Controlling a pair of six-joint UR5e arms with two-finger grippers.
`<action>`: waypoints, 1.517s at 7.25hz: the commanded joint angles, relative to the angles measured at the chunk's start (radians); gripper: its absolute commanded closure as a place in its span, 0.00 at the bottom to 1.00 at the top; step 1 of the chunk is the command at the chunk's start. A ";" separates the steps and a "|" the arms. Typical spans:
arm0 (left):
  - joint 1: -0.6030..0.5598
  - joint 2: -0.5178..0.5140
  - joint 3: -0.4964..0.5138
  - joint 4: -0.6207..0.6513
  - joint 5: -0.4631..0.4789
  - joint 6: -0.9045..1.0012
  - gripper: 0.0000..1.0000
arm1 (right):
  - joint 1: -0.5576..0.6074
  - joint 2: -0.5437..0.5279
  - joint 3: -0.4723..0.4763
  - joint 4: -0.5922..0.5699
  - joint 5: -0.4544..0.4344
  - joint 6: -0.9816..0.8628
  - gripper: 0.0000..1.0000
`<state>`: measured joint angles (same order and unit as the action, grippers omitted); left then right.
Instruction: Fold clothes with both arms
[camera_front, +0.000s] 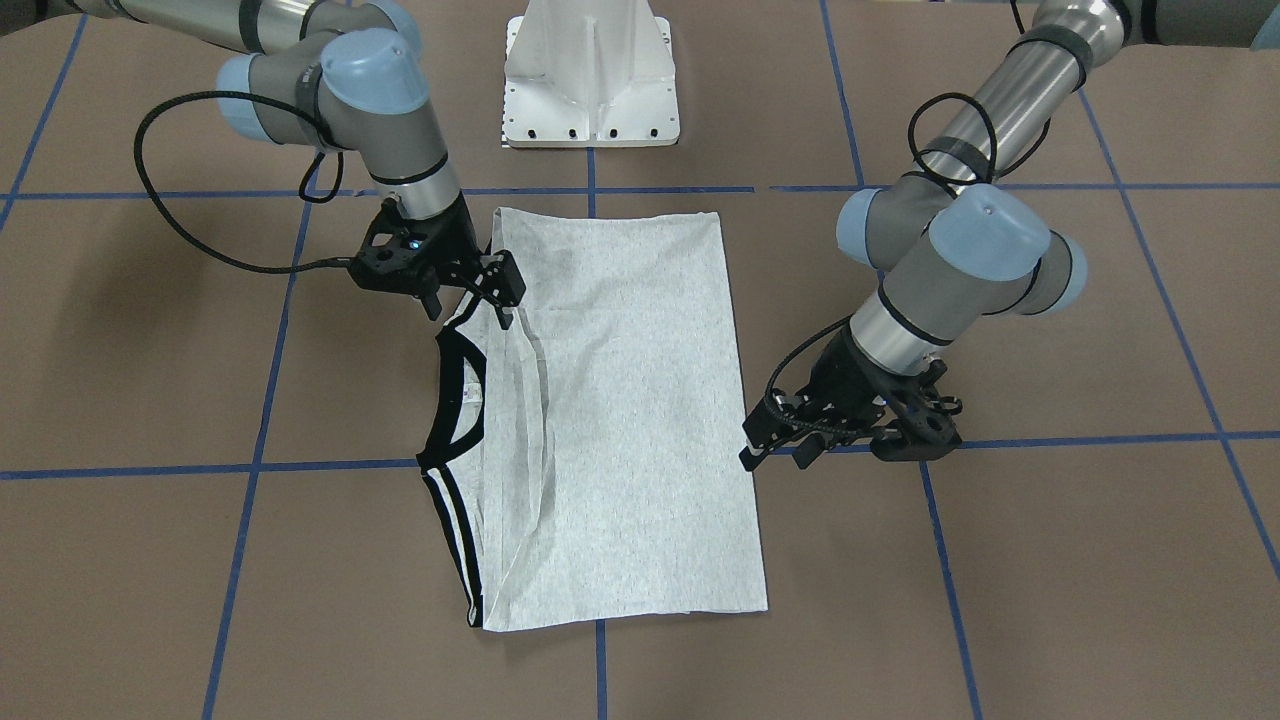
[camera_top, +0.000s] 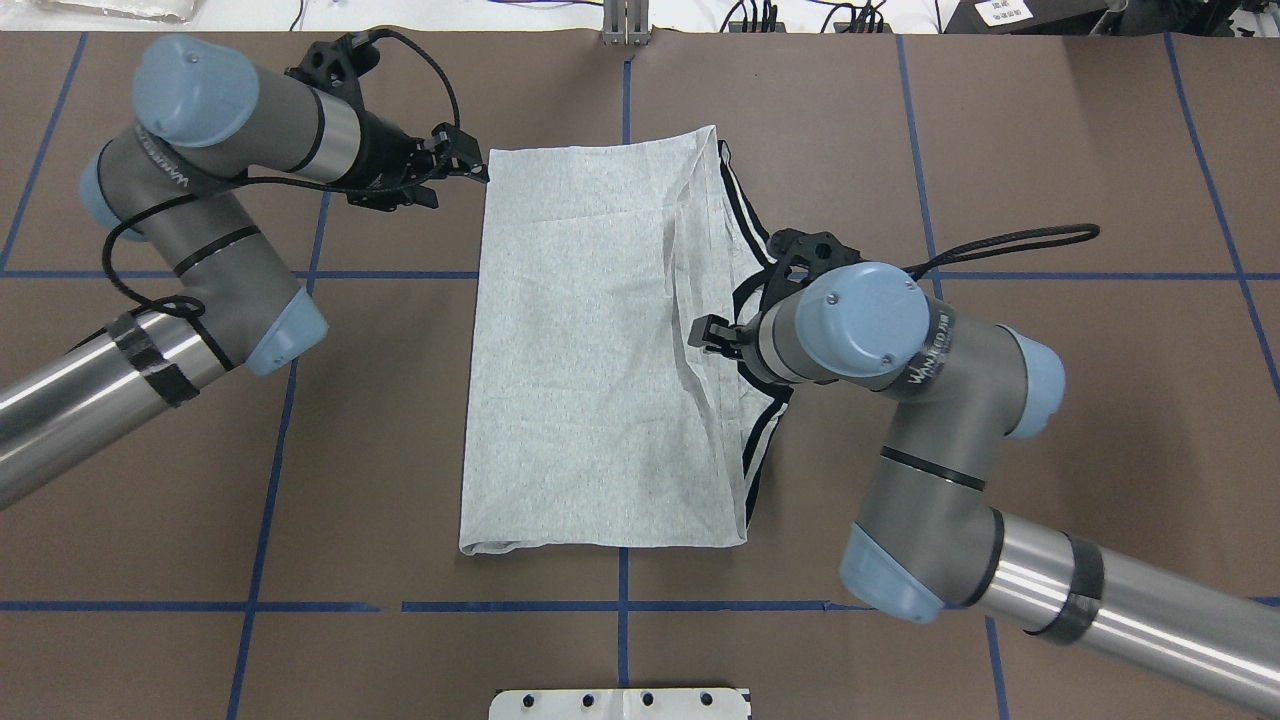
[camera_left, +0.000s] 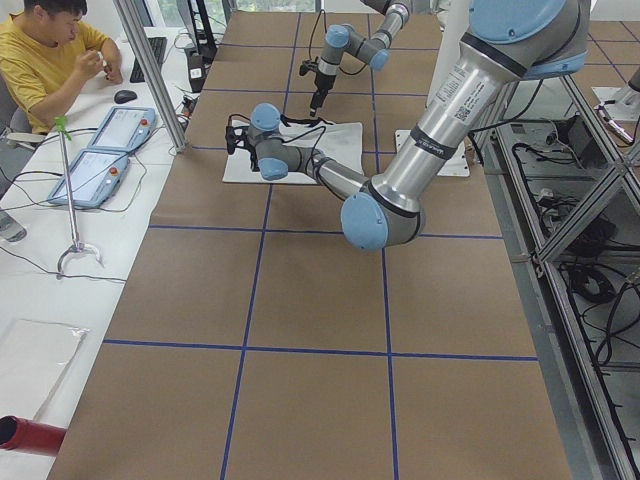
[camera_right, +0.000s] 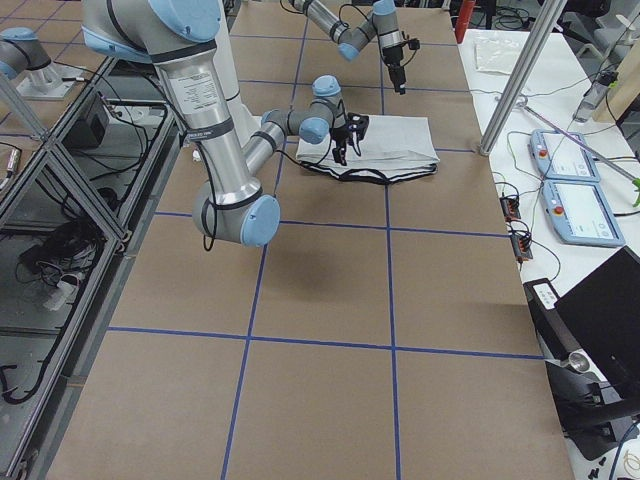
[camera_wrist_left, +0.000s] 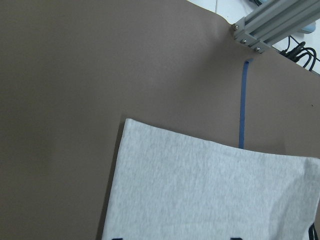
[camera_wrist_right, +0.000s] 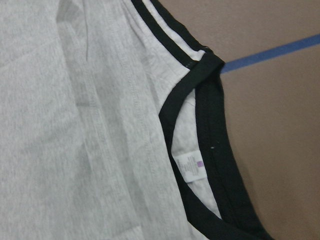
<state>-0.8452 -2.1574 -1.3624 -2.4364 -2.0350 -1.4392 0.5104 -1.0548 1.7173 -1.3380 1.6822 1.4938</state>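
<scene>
A grey shirt (camera_front: 620, 400) is laid flat on the brown table (camera_front: 1050, 560). It is folded into a long rectangle and set between the two arms, in front of the white base (camera_front: 592, 80). Its black collar (camera_wrist_right: 222, 150) and black double stripes (camera_wrist_right: 165, 30) are seen along the edge on the robot's right, where a fold of grey cloth is laid beside them. A small white label (camera_wrist_right: 190, 167) is shown inside the collar. The plain edge is turned to the robot's left.

The right claw (camera_front: 470, 310) is held with its jaws apart at the collar edge, in the half of the shirt nearer the base. One finger is seen over the grey cloth and the other just outside the collar; whether the cloth is touched cannot be told. The right arm (camera_top: 930, 440) is bent over the table beside that edge.

The left claw (camera_front: 775, 458) is also held with its jaws apart. It is pointed down just beside the plain edge, in the half farther from the base, with no cloth between its fingers. The left arm (camera_top: 200, 230) is reached in from the other side.

The table is marked in squares with blue tape (camera_front: 150, 470). A person (camera_left: 50, 60) in a yellow top is seated beyond the table's far side.
</scene>
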 joint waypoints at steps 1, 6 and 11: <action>0.000 0.074 -0.080 0.000 -0.004 -0.001 0.21 | 0.003 0.103 -0.148 -0.001 -0.022 -0.117 0.00; 0.000 0.076 -0.078 0.013 -0.004 -0.006 0.20 | 0.007 0.168 -0.254 -0.065 -0.067 -0.295 0.00; 0.000 0.076 -0.087 0.017 -0.005 -0.007 0.19 | 0.086 0.098 -0.201 -0.128 -0.038 -0.453 0.00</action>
<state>-0.8452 -2.0816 -1.4452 -2.4225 -2.0400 -1.4465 0.5606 -0.9232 1.4826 -1.4593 1.6187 1.0778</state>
